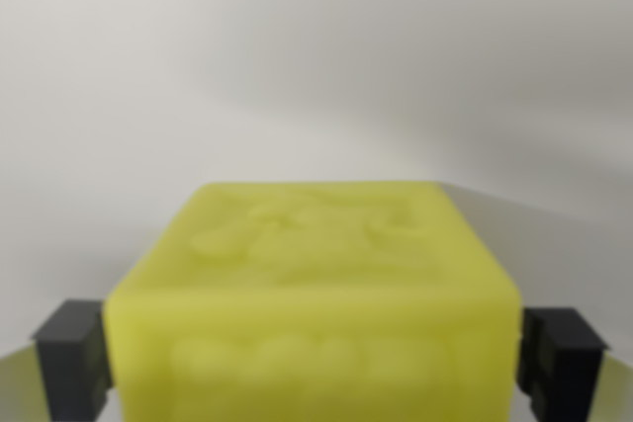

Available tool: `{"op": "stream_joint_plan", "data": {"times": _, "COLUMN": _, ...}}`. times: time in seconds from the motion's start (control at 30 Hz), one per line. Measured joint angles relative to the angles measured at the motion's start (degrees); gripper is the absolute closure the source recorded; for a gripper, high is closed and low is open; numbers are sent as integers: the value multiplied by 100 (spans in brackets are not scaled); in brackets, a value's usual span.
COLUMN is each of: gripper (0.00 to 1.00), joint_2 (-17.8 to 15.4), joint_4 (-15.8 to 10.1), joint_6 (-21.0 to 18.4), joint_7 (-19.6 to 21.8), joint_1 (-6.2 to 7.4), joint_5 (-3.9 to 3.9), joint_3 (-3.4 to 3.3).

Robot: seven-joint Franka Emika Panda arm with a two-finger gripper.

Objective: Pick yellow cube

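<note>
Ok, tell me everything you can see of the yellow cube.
The yellow cube fills the lower middle of the wrist view, blurred by closeness. It looks matte lime-yellow, like soft foam or rubber, with rounded edges. Its top face bears a raised relief figure, and its near face a row of raised bumps, too blurred to read. It sits level between the dark fingers of the gripper, which flank both sides, against a plain pale background.

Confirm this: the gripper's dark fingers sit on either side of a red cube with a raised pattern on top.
Not quite: the cube is yellow, not red. The wrist view shows the gripper fingers on either side of it, with the raised pattern on top.
</note>
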Motion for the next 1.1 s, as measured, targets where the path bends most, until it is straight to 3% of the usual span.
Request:
{"op": "stream_joint_plan", "data": {"times": 0.07, "gripper": 0, "joint_2": 0, "joint_4": 0, "joint_6": 0, "joint_7": -1, "joint_1": 0, "joint_5": 1, "joint_3": 0}}
{"op": "stream_joint_plan", "data": {"times": 0.1, "gripper": 100, "joint_2": 0, "joint_4": 0, "joint_6": 0, "joint_7": -2, "joint_1": 1, "joint_5": 2, "joint_3": 0}}
{"op": "stream_joint_plan", "data": {"times": 0.33, "gripper": 100, "joint_2": -92, "joint_4": -26, "joint_6": -62, "joint_7": 17, "joint_1": 7, "joint_5": -15, "joint_3": -12}}
{"op": "stream_joint_plan", "data": {"times": 1.1, "gripper": 100, "joint_2": -791, "joint_4": -202, "joint_6": -582, "joint_7": 236, "joint_1": -57, "joint_5": -306, "joint_3": -9}}
